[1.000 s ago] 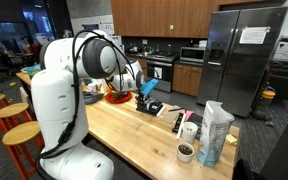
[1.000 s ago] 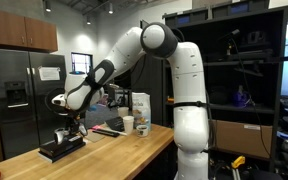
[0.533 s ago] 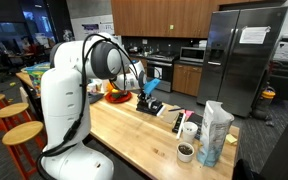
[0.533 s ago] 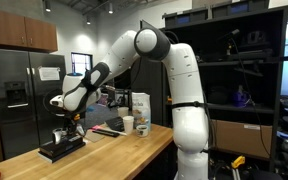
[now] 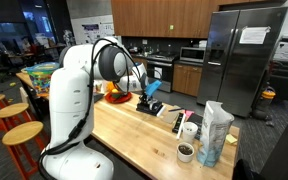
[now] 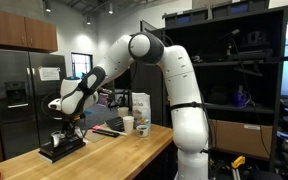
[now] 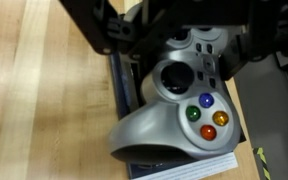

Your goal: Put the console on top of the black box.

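The big white arm bends down over the long wooden counter. At the far end of the counter sits the black box, low and flat. The gripper hangs right above it. The console is in the gripper, with a dark finger on each side of its top part. The jaws are partly closed and look like they are holding it. Under the console, the wrist view shows the black box along one side and its pale patch at the bottom.

I think the job is at the putting-down step. The console is over the box. I cannot tell if it touches the box or hangs just above it. The next move should be to go down softly until the console rests flat. Then the jaws should open and the gripper should lift straight up, so the console does not slide off the edge.

The wrist view shows the console close up, with its dark stick and its coloured buttons. The exterior views are too far away to show the console in detail. But they show the whole arm, how low the gripper is, and other things on the counter, like the bag
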Available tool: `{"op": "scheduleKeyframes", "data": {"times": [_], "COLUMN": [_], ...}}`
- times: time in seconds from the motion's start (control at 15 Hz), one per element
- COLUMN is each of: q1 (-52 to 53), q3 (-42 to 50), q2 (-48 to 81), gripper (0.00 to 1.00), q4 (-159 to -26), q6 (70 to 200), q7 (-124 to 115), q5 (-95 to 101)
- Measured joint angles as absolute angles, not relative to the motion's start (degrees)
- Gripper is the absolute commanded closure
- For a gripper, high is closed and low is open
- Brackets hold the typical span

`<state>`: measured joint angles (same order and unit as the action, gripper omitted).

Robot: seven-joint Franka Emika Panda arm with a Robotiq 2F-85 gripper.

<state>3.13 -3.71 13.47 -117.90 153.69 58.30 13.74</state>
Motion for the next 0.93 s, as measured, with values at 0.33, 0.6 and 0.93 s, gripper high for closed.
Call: {"op": "scheduleKeyframes", "data": {"times": [0.33, 0.6, 0.93], "q1": [3.1, 3.0, 2.9], "q3": [-3.9, -4.2, -4.5], "q2": [15.2, 16.7, 17.8], "gripper": [0.55, 0.55, 0.55], "q4": [-115.4, -113.9, -113.2], "q6": [153.7, 153.7, 153.5], "q7": [58.6, 59.2, 60.1], "q5": [13.8, 13.8, 13.9]}}
